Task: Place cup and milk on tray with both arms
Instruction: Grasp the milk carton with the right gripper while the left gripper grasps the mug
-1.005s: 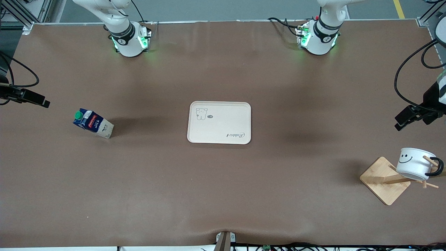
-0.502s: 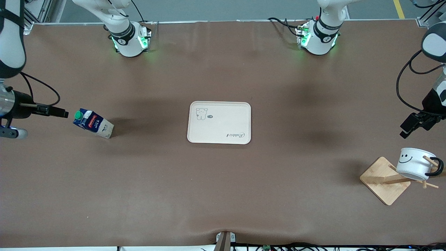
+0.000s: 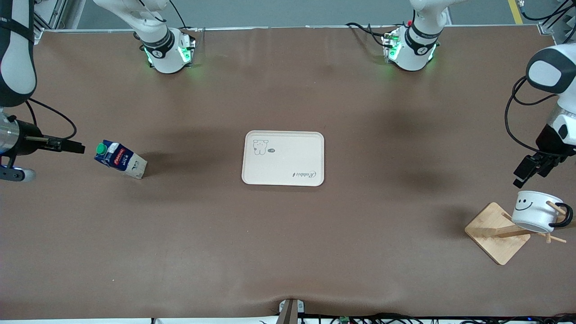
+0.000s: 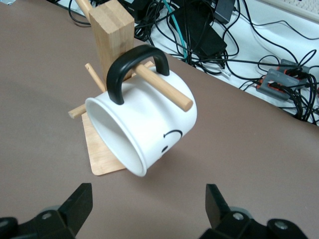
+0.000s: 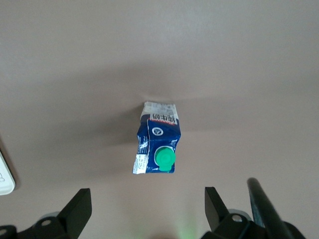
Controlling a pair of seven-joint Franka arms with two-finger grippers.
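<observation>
The milk (image 3: 120, 159), a blue and white carton with a green cap, stands on the table toward the right arm's end; it also shows in the right wrist view (image 5: 158, 144). My right gripper (image 3: 76, 146) hangs open and empty in the air beside the carton's cap, also seen in its wrist view (image 5: 147, 204). The white smiley cup (image 3: 535, 217) hangs by its black handle (image 4: 132, 67) on a peg of a wooden stand, tilted, at the left arm's end. My left gripper (image 3: 522, 174) is open and empty just above the cup (image 4: 144, 127); it also shows in its wrist view (image 4: 148, 201). The beige tray (image 3: 283, 173) lies mid-table.
The wooden stand has a square base (image 3: 497, 231), an upright post (image 4: 112, 30) and thin pegs (image 4: 162, 87). Cables and boxes (image 4: 279, 79) lie off the table edge past the stand. A corner of the tray (image 5: 5, 177) shows in the right wrist view.
The right gripper has come down toward the milk's cap. The left gripper has come down and turned toward the cup. Milk, cup and tray have not moved.
</observation>
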